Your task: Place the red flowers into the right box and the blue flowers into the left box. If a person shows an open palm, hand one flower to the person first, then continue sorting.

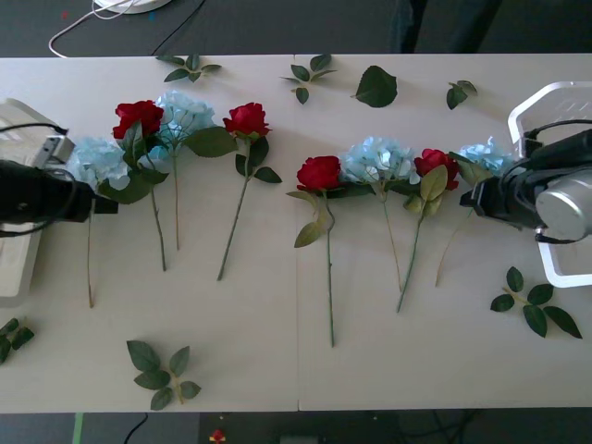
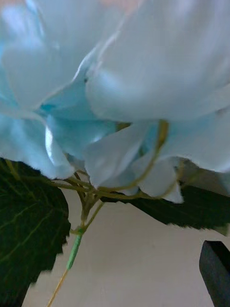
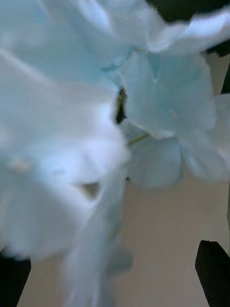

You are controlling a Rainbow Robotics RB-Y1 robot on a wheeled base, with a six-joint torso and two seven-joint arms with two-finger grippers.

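From the front, both arms reach in low from the table's ends. The left gripper [image 1: 109, 205] sits at the leftmost blue flower [image 1: 95, 159], the right gripper [image 1: 469, 199] at the rightmost blue flower [image 1: 485, 154]. The left box [image 1: 18, 264] lies at the left edge, the right box [image 1: 548, 102] at the right edge. I count four red flowers and four blue flowers, all on the table between the boxes (plus loose leaf sprigs).

Right wrist view: pale petals [image 2: 143, 72] loom close, the thin stem [image 2: 74, 249] below them. One dark finger [image 2: 215, 273] shows at a corner, so the jaws look wide open, holding nothing.

Left wrist view: petals [image 3: 72, 120] crowd the lens, and two dark fingers [image 3: 213, 271] stand apart at the corners, empty.

These flowers look light, with soft, crushable heads; the stem just under the bloom seems the safest hold.
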